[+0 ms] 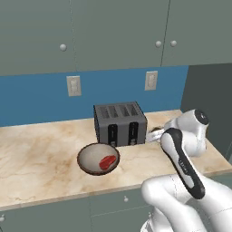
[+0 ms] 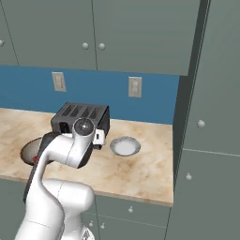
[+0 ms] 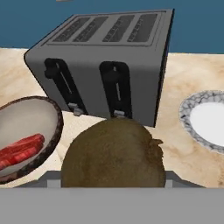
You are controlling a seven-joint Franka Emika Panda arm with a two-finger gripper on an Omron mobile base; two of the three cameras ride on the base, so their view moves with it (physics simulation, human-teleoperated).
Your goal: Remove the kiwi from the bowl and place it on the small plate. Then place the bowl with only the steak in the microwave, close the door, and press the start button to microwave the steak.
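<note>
Brown kiwi [image 3: 113,153] sits clamped between the fingers, beside the toaster [image 3: 105,61].

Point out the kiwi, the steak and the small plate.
kiwi [image 3: 113,153], hand view, middle of its brown skin.
steak [image 1: 107,161], left base view, centre of the red chunk in the bowl.
small plate [image 2: 125,146], right base view, its pale inner face.

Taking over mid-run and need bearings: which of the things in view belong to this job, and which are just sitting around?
Job items: kiwi, held at the gripper; bowl with the steak inside; small plate, bare, right of the toaster.

Bystanders: toaster; wall outlets; cabinet doors.
</note>
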